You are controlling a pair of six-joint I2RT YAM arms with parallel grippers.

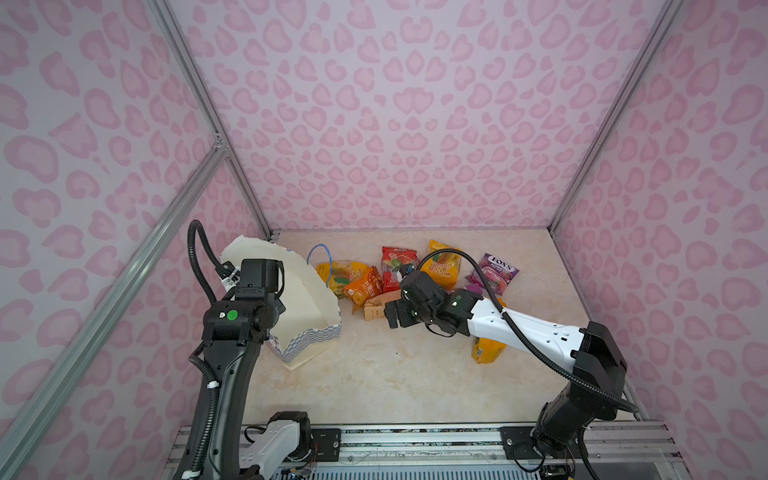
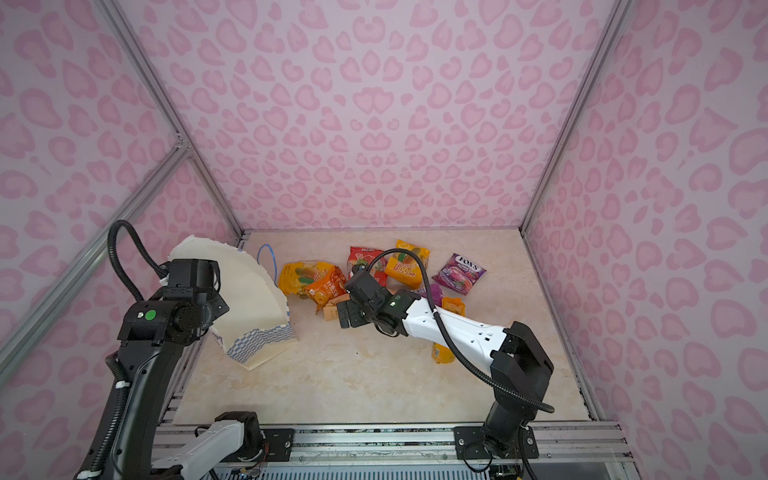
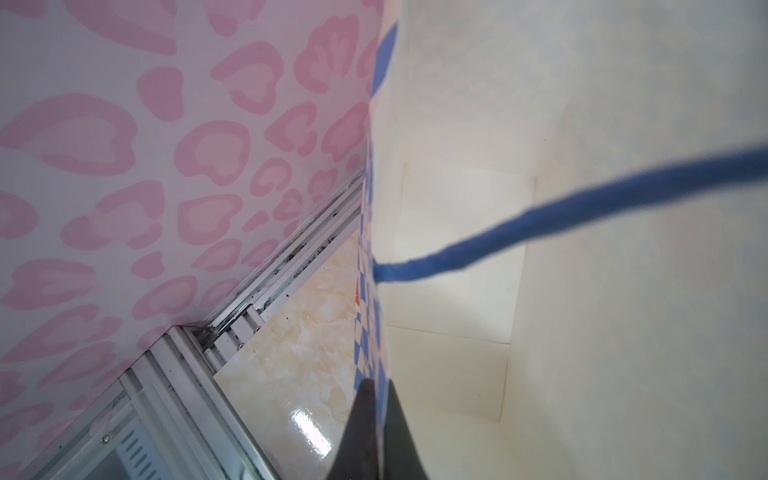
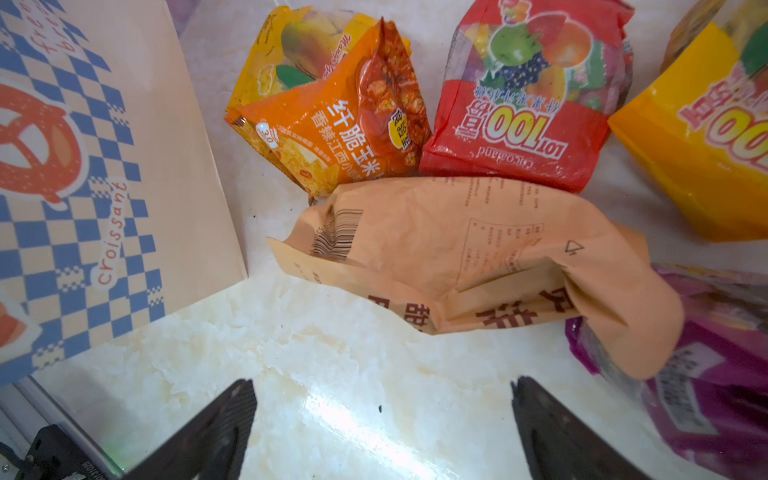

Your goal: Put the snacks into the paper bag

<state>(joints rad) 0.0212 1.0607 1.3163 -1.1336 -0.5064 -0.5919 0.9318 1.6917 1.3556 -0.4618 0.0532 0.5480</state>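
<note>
The white paper bag (image 1: 309,309) (image 2: 253,291) with a blue checkered band leans at the left, its mouth facing up. My left gripper (image 3: 377,388) is shut on the paper bag's rim (image 3: 374,232), one finger inside and one outside. To the bag's right lie the snacks: a yellow mango packet (image 1: 336,272), an orange one (image 4: 340,129), a red one (image 4: 523,95), a yellow one (image 4: 698,145), a purple FOX'S packet (image 1: 494,272) and a tan paper packet (image 4: 478,257). My right gripper (image 4: 382,390) hangs open just short of the tan packet, nothing between its fingers.
Another yellow-orange packet (image 1: 488,349) lies partly under my right arm. A purple packet (image 4: 715,374) sits under the tan one's end. The bag's blue cord handle (image 1: 322,257) sticks up near the back wall. Pink patterned walls close three sides.
</note>
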